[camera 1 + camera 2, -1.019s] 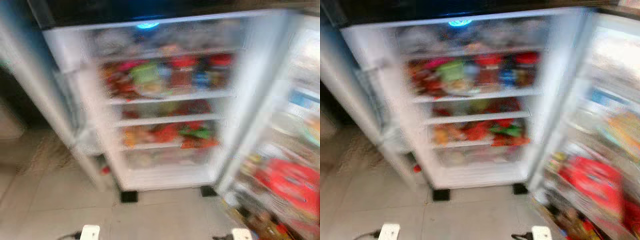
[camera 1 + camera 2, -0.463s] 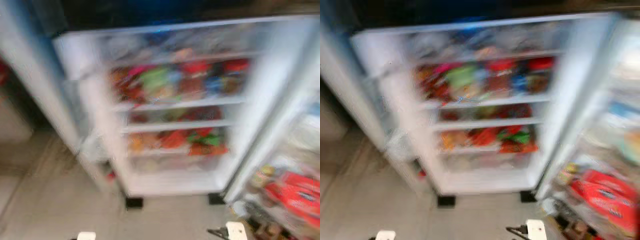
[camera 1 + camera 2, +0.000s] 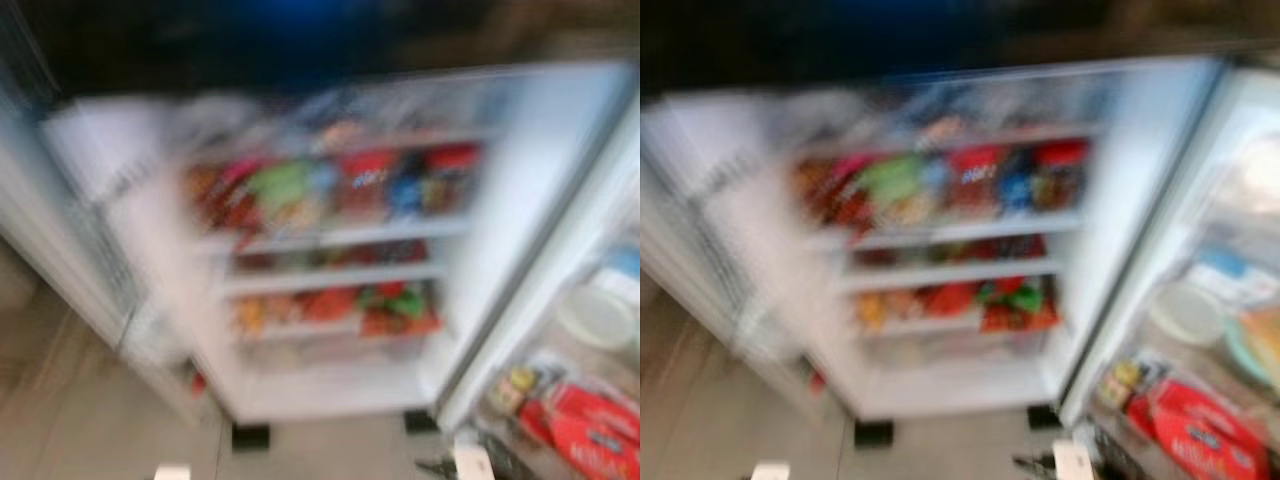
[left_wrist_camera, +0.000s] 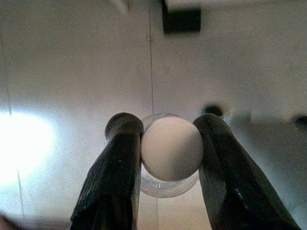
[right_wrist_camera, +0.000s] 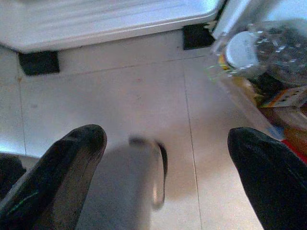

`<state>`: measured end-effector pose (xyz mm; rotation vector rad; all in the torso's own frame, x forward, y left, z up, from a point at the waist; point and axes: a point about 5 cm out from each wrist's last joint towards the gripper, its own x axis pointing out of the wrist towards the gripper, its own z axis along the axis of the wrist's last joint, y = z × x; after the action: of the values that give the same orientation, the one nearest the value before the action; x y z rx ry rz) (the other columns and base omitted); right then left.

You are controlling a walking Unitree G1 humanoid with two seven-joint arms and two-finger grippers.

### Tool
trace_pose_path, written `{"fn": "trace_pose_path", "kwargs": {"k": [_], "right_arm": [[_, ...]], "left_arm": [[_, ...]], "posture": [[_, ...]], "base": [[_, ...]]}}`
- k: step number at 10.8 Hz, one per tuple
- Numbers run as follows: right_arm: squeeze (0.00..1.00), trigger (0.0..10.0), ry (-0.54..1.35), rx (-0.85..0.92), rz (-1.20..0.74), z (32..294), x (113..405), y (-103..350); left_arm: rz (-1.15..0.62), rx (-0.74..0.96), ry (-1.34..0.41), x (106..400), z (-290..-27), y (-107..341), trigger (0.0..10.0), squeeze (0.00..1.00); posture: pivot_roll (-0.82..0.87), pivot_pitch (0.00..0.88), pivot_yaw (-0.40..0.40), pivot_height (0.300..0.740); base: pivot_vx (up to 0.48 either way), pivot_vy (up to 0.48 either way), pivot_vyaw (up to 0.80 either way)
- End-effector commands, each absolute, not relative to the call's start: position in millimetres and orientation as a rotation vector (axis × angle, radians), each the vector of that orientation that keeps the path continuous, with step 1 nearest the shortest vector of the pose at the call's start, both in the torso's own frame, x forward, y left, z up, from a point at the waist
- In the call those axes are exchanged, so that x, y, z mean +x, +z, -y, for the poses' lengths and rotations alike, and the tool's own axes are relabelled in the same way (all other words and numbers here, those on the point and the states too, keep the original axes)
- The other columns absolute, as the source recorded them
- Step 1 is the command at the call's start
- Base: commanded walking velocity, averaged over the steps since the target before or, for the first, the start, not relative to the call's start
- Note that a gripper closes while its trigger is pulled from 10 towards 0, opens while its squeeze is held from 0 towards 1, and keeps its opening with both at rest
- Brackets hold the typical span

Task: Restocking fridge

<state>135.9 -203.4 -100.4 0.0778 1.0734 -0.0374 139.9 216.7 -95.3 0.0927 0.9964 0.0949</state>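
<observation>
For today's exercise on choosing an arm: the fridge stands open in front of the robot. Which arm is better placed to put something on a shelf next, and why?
Left, probably. The left gripper is shut on a white-capped bottle, so it has something to shelve. The right gripper is open and empty above the floor tiles. The fridge stands open ahead.

No words or numbers can be read on the blurred packs (image 3: pixel 360 185) in the fridge (image 3: pixel 330 390).
</observation>
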Motion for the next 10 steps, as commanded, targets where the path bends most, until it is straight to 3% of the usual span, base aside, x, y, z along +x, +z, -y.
{"fn": "trace_pose_path", "kwargs": {"k": [1,3,5,7,10], "right_arm": [[0.00,10.0,-0.041,0.064,-1.089,209.0,131.2,-101.1],[0.00,10.0,-0.015,0.025,-1.094,209.6,132.1,-100.7],[0.00,10.0,-0.041,0.060,-1.094,209.0,131.1,-101.2],[0.00,10.0,-0.058,0.063,-1.096,209.1,130.5,-101.5],[0.00,10.0,-0.063,0.074,-1.091,208.4,130.4,-101.6]], "left_arm": [[-0.998,0.092,0.083,140.1,-212.9,-96.0,10.0,0.00],[-0.997,0.093,0.082,140.2,-212.8,-95.9,10.0,0.00],[-0.995,0.092,0.085,140.2,-213.1,-95.8,10.0,0.00],[-0.988,0.068,-0.020,142.8,-208.5,-95.0,10.0,0.00],[-0.843,0.092,-0.053,152.4,-207.3,-86.7,10.0,0.00]], "posture": [[-0.12,0.000,0.058,0.740],[-0.12,0.000,0.057,0.740],[-0.11,0.000,0.055,0.740],[-0.12,0.000,0.058,0.740],[-0.12,0.000,0.063,0.740]], "base": [[0.315,0.000,0.00],[0.315,0.000,0.72],[0.137,0.000,0.00],[0.000,0.000,0.00],[0.000,0.000,0.00]]}}
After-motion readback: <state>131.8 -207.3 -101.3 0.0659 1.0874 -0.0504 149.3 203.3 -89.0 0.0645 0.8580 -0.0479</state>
